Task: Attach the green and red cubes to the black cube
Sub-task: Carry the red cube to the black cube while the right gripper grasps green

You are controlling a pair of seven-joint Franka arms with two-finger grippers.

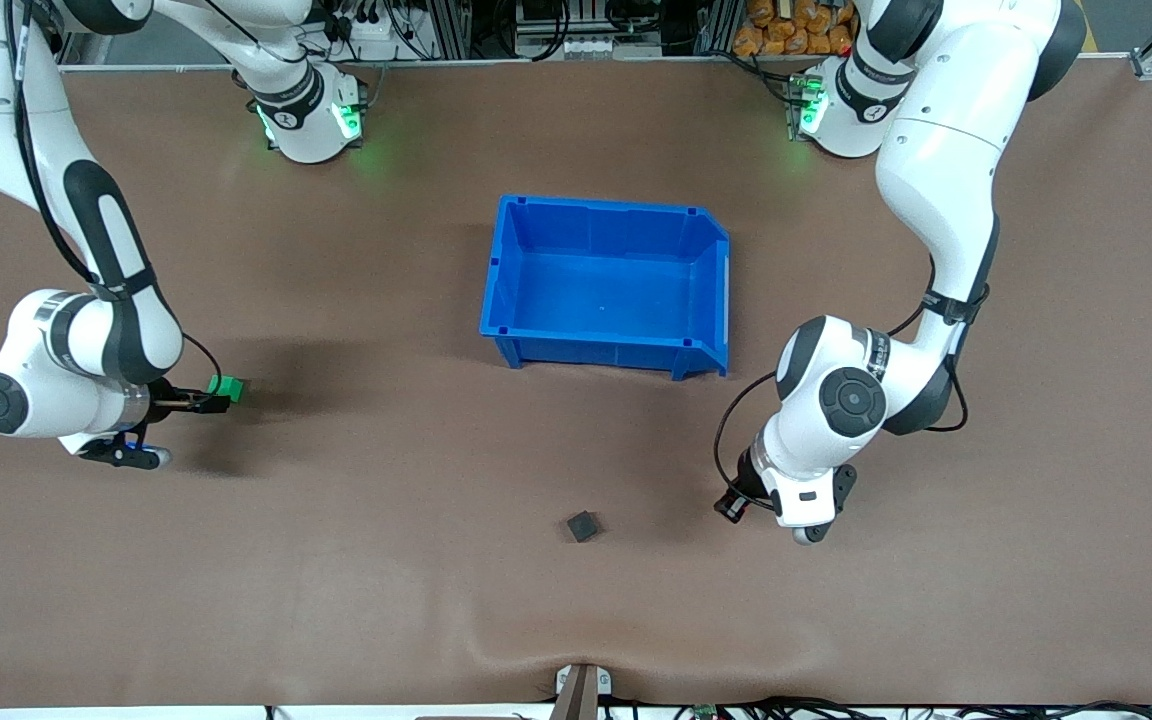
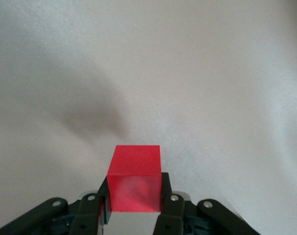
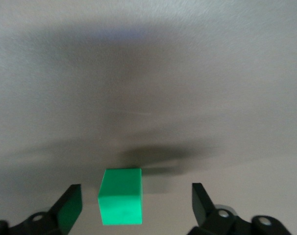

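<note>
Sitting between right tool [image 3: 134, 203] fingers: green cube [image 3: 120, 196]

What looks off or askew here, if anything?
Nothing spilled or damaged. The left hand grips the red cube. The green cube sits off-centre between the right hand's open fingers. The black cube lies skewed; the blue bin is empty.

The green cube [image 3: 120, 196] is a bright, even green with no pattern, and the red cube [image 2: 134, 178] a bright plain red, paler on its glossy face. The black cube [image 1: 583, 526] is matte dark grey-black. The bin [image 1: 701, 262] is solid blue. The counter [image 1: 336, 560] is plain brown. The arms are white with black joints; both tools' fingers are black.
</note>
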